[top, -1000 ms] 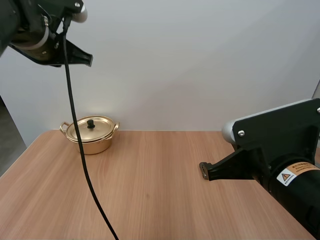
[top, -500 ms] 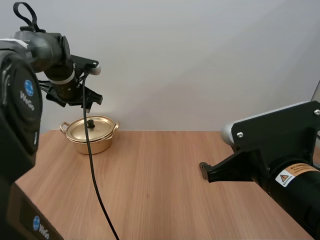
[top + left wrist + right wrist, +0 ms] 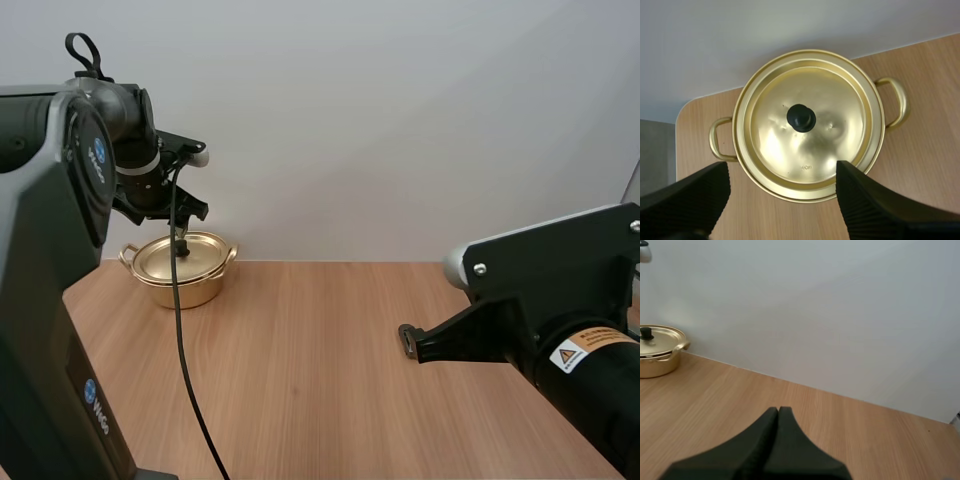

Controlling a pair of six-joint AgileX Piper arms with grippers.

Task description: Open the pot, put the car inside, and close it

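Lidded pot (image 3: 810, 100) under spread left gripper (image 3: 781, 170); inside hidden; right gripper (image 3: 778, 412) pressed together.

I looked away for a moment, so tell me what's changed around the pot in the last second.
The left gripper has swung in and come down from high up to just above the knob of the lid, its fingers open, with nothing grasped yet. The pot, lid on, and the shut right gripper have stayed where they were.

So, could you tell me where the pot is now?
In the high view the pot sits at the table's far left corner, below my left tool.
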